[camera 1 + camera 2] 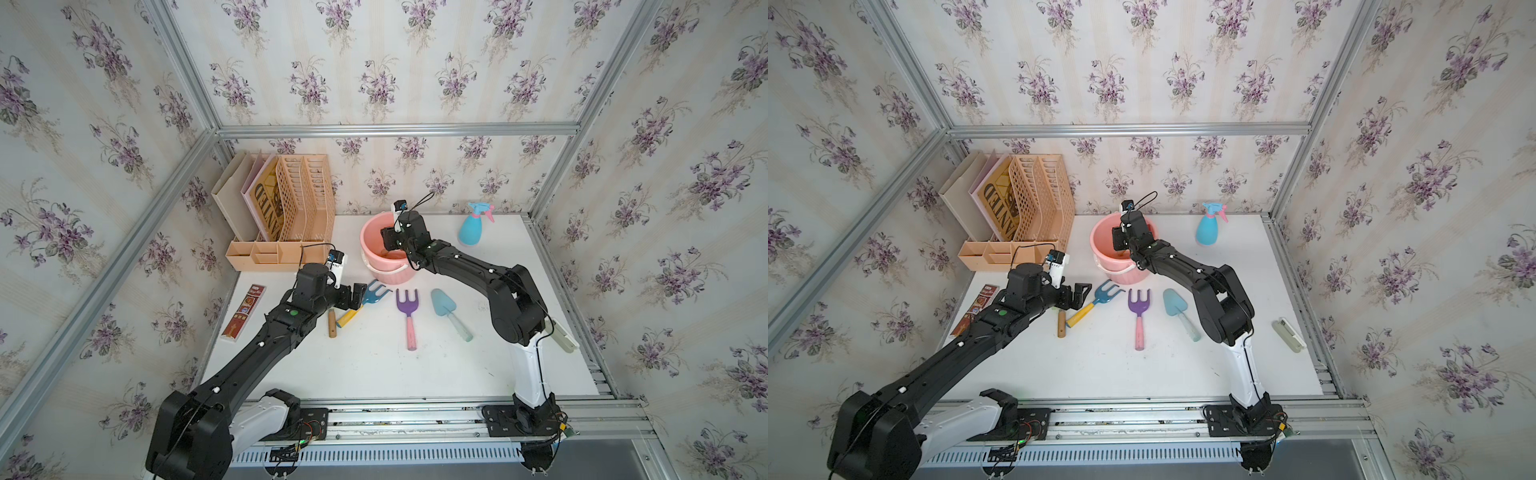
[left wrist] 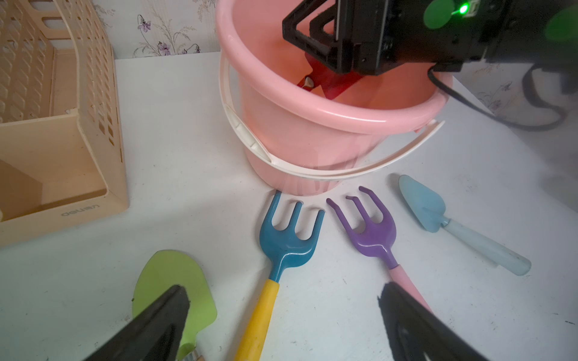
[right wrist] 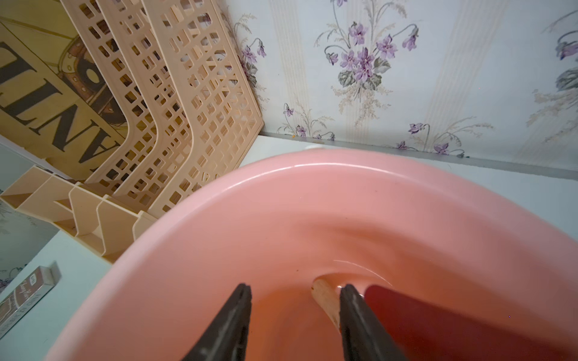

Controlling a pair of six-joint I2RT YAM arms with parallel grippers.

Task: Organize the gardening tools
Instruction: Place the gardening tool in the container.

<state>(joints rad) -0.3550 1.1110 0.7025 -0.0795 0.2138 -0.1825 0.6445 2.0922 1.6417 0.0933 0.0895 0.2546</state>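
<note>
Flowered wallpaper [image 1: 415, 62] and a metal frame [image 1: 395, 129] enclose my white table [image 1: 374, 365], whose front strip lies bare and gives my arms open room. Back left, against the wall, stands a beige file rack [image 1: 307, 195] with "deli" moulded on its base. A board [image 1: 266, 195] filed in it shows the letters "ANTED". A narrow box [image 1: 244, 311], its print too small to read, lies along the left edge, and a pale case [image 1: 1289, 334] lies at the right edge. The pink bucket [image 2: 312, 131] stands back centre, its white handle folded down. My right gripper [image 3: 295, 287] reaches into it, jaws apart, clamping nothing. The red shovel [image 3: 438, 322] lies inside, its wooden handle just beside one finger. The spray bottle [image 1: 473, 228] stands upright, back right. Before the bucket lie, left to right, the green shovel [image 2: 175, 275], blue fork [image 2: 289, 243], purple fork [image 2: 372, 231] and light-blue trowel [image 2: 422, 203], heads toward the bucket. My left gripper [image 2: 283, 297] hovers over the green shovel and blue fork, jaws wide apart, empty.
</note>
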